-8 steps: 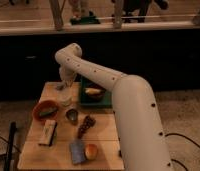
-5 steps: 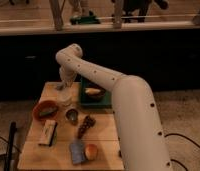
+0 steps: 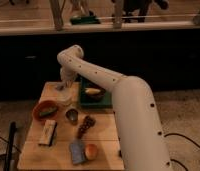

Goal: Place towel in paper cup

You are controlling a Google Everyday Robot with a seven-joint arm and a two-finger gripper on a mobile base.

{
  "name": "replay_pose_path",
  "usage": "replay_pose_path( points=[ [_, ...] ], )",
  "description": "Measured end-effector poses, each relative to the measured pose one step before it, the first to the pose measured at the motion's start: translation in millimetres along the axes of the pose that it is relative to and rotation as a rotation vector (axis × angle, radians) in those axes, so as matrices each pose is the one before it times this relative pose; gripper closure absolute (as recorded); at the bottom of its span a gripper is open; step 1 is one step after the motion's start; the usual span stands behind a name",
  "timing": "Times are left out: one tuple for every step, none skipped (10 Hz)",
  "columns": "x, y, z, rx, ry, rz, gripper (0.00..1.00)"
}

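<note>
My gripper (image 3: 63,85) hangs at the back left of the wooden table, at the end of the white arm that arches over from the right. It is shut. Right under it lies a pale whitish shape (image 3: 66,95), where the towel and the paper cup would be. I cannot tell the two apart there, nor whether the fingers pinch any cloth.
An orange bowl (image 3: 45,108) stands left of centre, with a small dark metal cup (image 3: 72,116) to its right. A green tray (image 3: 86,102) holding a bowl is at the back right. Nearer the front lie a flat wooden block (image 3: 48,132), a dark lumpy item (image 3: 85,125), a blue-grey block (image 3: 77,151) and an orange fruit (image 3: 91,151).
</note>
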Motion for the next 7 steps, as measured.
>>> replay_pose_path(
  points=[
    [-0.04, 1.39, 0.59, 0.00104, -0.00478, 0.00004, 1.00],
    [-1.87, 1.64, -1.32, 0.00041, -0.00470, -0.00072, 1.00],
    [-6.40, 3.68, -1.62, -0.00077, -0.00852, -0.00320, 1.00],
    [-5.83, 1.49, -0.37, 0.00013, -0.00577, -0.00355, 1.00],
    [-6.44, 2.32, -0.81, -0.00051, -0.00716, -0.00471, 1.00],
    [-5.52, 2.13, 0.29, -0.00301, -0.00707, -0.00396, 1.00],
    [-5.71, 0.96, 0.12, -0.00553, -0.00741, -0.00541, 1.00]
  ],
)
